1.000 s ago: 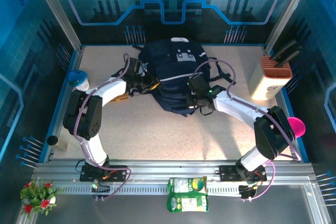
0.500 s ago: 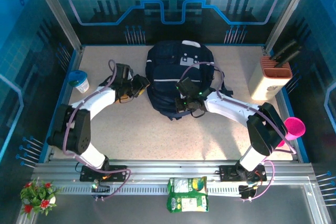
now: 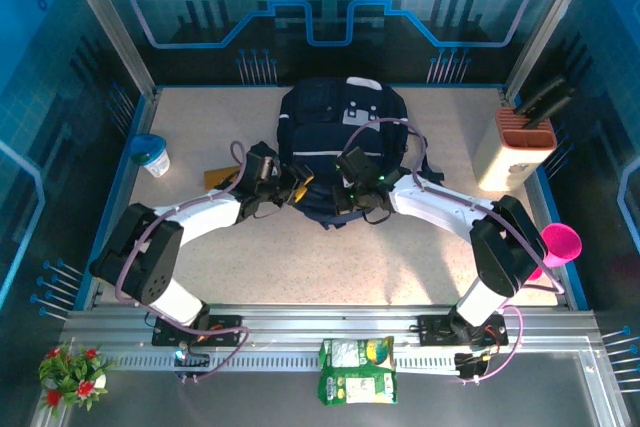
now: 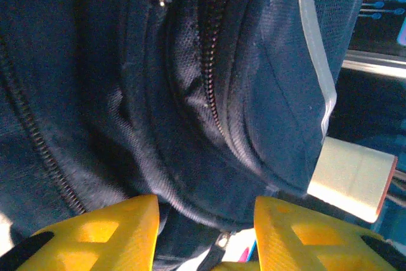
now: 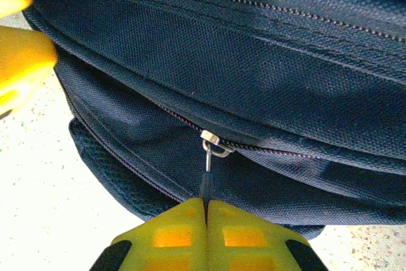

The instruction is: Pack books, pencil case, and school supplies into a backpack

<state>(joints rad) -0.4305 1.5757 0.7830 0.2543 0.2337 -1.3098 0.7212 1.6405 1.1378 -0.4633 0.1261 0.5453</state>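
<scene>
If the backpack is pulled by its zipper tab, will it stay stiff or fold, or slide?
Probably floppy: the backpack fabric creases and sags beside its zipper. It may slide instead of unzipping, since the right gripper pinches only the small zipper pull. Lying flat, it seems unlikely to tip.

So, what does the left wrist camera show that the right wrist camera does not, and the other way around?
Left wrist: the left end effector with its jaws apart, the pale stripe of the backpack, and a cream knife block behind it. Right wrist: the right end effector shut on a zipper pull, the speckled table, and the left arm's yellow fingers at the upper left. Both: the navy backpack close up, with zipper lines across its fabric.
</scene>
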